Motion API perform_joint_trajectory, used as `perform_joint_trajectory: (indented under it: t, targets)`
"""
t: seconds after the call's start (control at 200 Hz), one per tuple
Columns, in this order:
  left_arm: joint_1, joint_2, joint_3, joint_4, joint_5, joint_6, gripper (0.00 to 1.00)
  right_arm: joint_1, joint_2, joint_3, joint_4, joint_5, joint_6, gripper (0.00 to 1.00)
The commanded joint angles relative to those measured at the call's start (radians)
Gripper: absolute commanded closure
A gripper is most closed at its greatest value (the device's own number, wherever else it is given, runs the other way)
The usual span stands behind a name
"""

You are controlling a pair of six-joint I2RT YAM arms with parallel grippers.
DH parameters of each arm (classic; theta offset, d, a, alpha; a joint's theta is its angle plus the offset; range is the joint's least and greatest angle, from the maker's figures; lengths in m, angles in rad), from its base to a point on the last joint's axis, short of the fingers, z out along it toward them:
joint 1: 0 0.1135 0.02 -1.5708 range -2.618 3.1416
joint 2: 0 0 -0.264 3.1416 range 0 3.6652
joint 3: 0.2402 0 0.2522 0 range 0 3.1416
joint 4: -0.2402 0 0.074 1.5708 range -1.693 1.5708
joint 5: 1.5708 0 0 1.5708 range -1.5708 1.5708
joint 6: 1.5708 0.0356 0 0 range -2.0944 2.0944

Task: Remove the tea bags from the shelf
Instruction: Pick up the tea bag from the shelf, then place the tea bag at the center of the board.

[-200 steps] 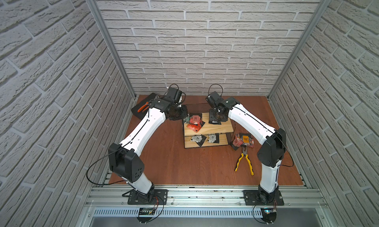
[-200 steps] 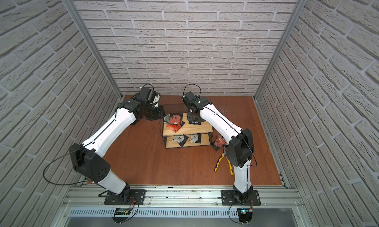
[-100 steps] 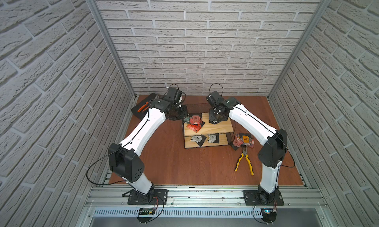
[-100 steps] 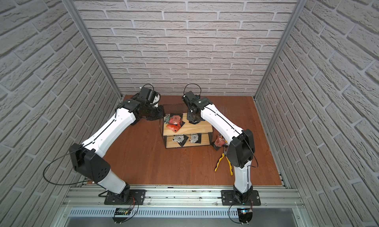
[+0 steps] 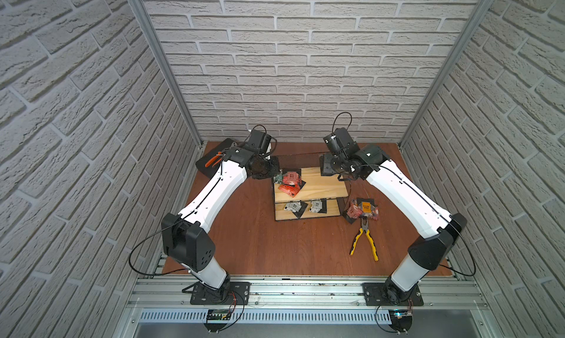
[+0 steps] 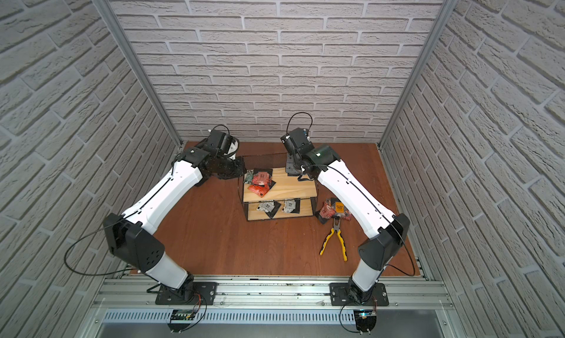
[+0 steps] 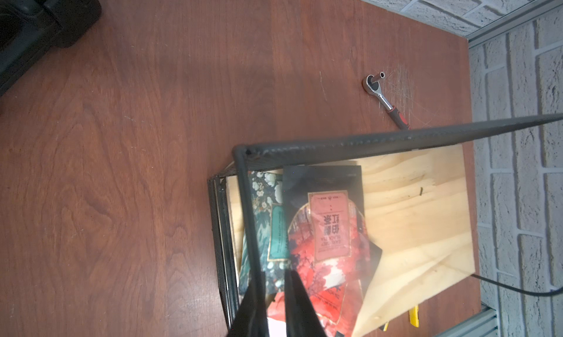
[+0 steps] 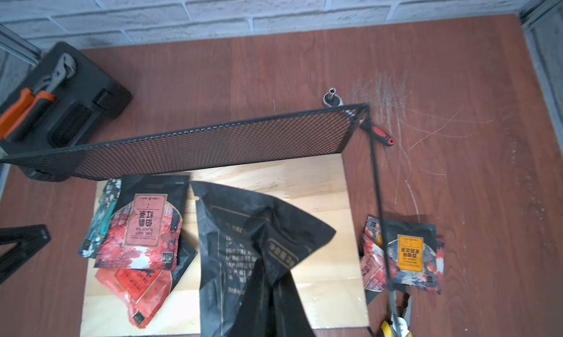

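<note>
Pinching a black tea bag (image 8: 243,222) above the top board of the shelf (image 8: 320,198), my right gripper (image 8: 268,289) is clamped tight. Carrying it away from the shelf comes next. I cannot tell whether my left gripper (image 7: 274,292) holds anything.

In the left wrist view the left gripper (image 7: 274,292) is cut off by the picture's edge. Whether its fingers clamp the shelf (image 7: 365,141) post or a tea bag cannot be told. The green tea bag (image 7: 269,198) is half covered by that post and by the red-labelled tea bag (image 7: 329,228). The end of the ratchet (image 7: 377,88) handle is hidden behind the shelf's top rail, and the tool case (image 7: 39,18) is cropped. In the right wrist view the right gripper (image 8: 268,277) fingertips merge with the crumpled black tea bag (image 8: 259,228) they pinch, and its print is blurred. The pliers (image 8: 396,323) are cropped. In both top views the print on the pale tea bags (image 5: 292,205) is too small to read.
</note>
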Motion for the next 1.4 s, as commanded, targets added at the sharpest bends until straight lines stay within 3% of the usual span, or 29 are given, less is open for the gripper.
perform_joint_trajectory:
  t: [0.0, 0.26, 0.51, 0.77, 1.085, 1.395]
  targets:
    - [-0.009, 0.008, 0.035, 0.025, 0.021, 0.017, 0.83, -0.046, -0.065, -0.016, 0.027, 0.069, -0.022, 0.98]
    - [-0.010, 0.012, 0.040, 0.023, 0.020, 0.021, 0.83, -0.269, -0.194, -0.164, 0.043, -0.009, -0.016, 0.98]
    - [-0.010, 0.018, 0.049, 0.017, 0.019, 0.024, 0.83, -0.426, -0.263, -0.534, 0.148, -0.161, 0.004, 0.98]
    - [-0.009, 0.016, 0.051, 0.012, 0.019, 0.025, 0.83, -0.432, -0.218, -0.836, 0.298, -0.321, 0.008, 0.97]
    - [-0.009, 0.020, 0.050, 0.011, 0.018, 0.027, 0.83, -0.403, -0.136, -0.912, 0.360, -0.351, -0.007, 0.86]
    - [-0.009, 0.013, 0.047, 0.008, 0.008, 0.028, 0.83, -0.399, -0.138, -0.906, 0.329, -0.306, 0.012, 0.56]
